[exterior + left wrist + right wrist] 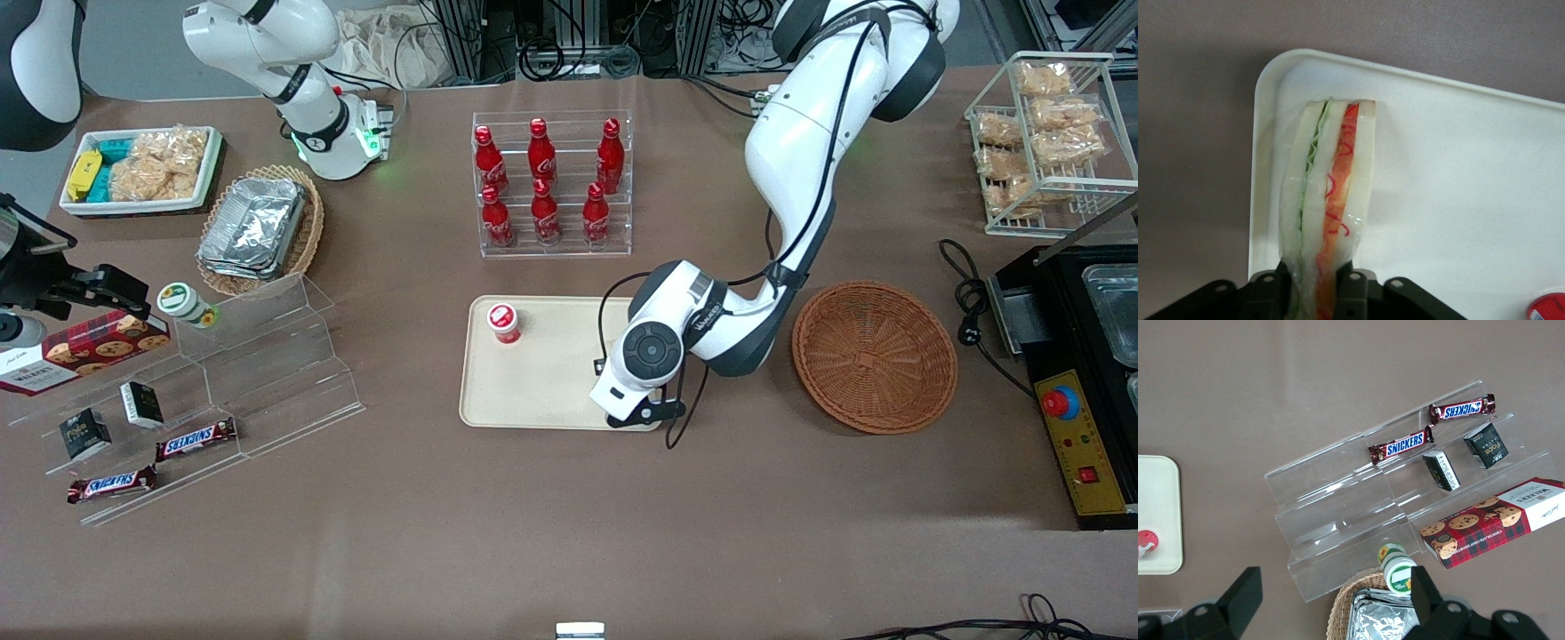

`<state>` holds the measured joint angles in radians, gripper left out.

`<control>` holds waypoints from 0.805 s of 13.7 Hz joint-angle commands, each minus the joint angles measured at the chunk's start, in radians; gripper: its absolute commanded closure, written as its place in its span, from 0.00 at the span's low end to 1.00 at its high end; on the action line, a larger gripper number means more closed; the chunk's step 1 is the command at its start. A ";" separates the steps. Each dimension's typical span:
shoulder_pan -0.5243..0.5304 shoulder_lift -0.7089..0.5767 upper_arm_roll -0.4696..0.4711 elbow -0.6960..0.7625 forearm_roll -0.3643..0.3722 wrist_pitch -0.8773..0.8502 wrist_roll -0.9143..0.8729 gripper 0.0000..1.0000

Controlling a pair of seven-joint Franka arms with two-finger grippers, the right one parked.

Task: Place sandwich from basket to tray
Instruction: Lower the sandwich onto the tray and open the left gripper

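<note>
1. Wrist view of the working arm: the pincer pinches the sandwich, one black finger pressed on each bread side.
2. The sandwich stands on its edge over a rounded corner of the tray, with its green and red filling showing.
3. Seen from the front, the arm's wrist covers the tray corner nearest the camera, on the basket's side.
4. A red-capped cup stands on the tray, farther from the camera.
5. The basket sits on the brown desk beside the tray, with nothing in it.
6. Red bottles stand in a clear rack farthest away.
</note>
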<state>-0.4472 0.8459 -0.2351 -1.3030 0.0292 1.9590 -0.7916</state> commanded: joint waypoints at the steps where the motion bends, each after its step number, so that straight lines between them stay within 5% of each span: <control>1: -0.007 -0.010 0.005 0.010 0.012 -0.022 -0.020 0.00; 11: 0.009 -0.059 0.008 0.021 0.015 -0.061 -0.129 0.00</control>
<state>-0.4395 0.8058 -0.2293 -1.2820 0.0297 1.9263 -0.8991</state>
